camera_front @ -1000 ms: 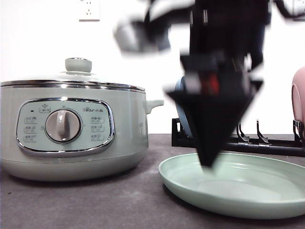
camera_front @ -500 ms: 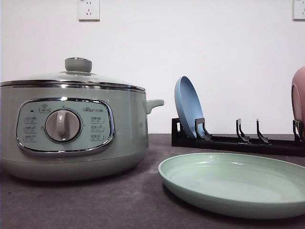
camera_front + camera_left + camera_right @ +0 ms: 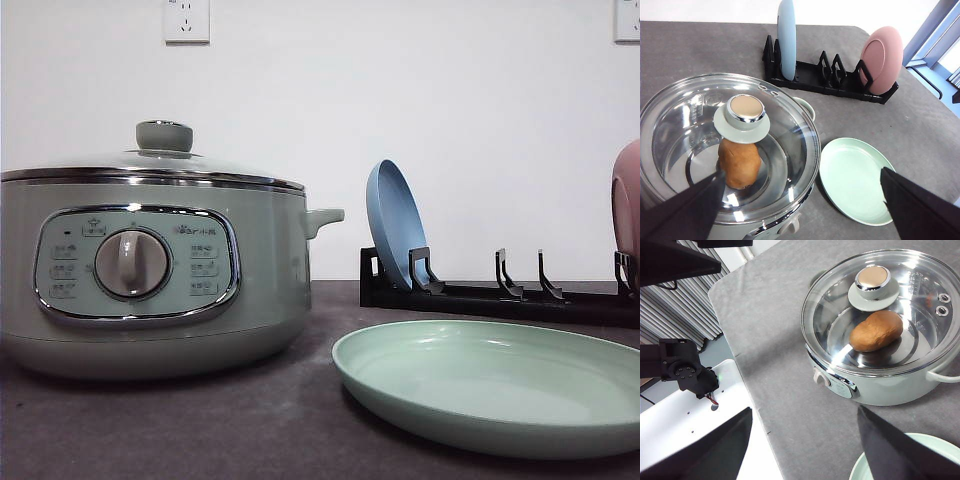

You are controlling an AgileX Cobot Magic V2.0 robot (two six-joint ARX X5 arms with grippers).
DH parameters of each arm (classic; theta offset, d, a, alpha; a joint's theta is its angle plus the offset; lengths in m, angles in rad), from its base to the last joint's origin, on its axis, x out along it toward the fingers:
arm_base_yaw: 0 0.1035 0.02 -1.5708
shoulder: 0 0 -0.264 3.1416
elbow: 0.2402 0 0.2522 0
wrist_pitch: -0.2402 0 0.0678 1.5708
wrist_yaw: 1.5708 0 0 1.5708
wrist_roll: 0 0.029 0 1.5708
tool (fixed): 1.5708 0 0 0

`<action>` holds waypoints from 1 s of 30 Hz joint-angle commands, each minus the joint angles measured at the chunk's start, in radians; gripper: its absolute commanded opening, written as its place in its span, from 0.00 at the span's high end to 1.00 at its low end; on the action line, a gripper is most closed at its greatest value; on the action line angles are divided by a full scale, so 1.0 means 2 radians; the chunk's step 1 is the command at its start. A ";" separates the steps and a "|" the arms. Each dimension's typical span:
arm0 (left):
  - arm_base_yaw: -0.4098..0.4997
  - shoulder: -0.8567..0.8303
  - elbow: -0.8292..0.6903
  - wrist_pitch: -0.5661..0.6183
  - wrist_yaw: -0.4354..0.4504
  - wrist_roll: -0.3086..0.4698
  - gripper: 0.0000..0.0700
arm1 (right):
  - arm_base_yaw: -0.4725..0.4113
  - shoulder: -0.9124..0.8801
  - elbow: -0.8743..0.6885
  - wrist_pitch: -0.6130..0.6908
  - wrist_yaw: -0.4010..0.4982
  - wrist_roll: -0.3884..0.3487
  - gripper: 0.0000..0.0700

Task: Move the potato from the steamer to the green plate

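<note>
- Potato (image 3: 740, 163): I log it inside the steamer (image 3: 150, 290), on the pot floor under the shut glass lid (image 3: 690, 130). Its long axis runs from beneath the knob (image 3: 742, 116) out toward the wall on the control-panel side.
- Lid: seated on the rim; by my reckoning it must come off before any grasp of the potato.
- Green plate (image 3: 500, 385): flat on the table just beside the steamer, on the robot's right, bare.
- Left gripper (image 3: 800, 210): spread wide, holding nothing, hanging short of the steamer's near rim; knob and potato lie just ahead and below.
- Right gripper (image 3: 805, 450): spread wide, holding nothing, high over the table edge, well apart from the pot.
- Nearer arm: the left, I judge; it suits the knob.
- Rack (image 3: 500, 295): behind the plate, carrying an upright blue plate (image 3: 395, 238) and a pink dish (image 3: 882, 60).
</note>
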 commanded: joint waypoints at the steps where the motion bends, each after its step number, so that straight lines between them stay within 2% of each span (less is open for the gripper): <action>1: -0.001 0.003 0.012 0.005 0.002 -0.003 0.10 | 0.003 0.006 0.008 0.003 -0.001 0.001 0.41; 9: -0.001 0.013 0.021 0.005 -0.008 -0.017 0.09 | 0.003 0.006 0.008 0.003 -0.001 0.001 0.41; 14: -0.006 0.065 0.080 -0.020 -0.018 -0.024 0.09 | 0.003 0.006 0.008 0.000 -0.001 -0.004 0.41; 25: -0.065 0.262 0.293 -0.153 -0.134 0.012 0.09 | 0.003 0.006 0.008 -0.017 0.000 -0.018 0.41; 30: -0.097 0.345 0.362 -0.192 -0.177 0.021 0.09 | 0.003 0.006 0.008 -0.027 0.000 -0.023 0.41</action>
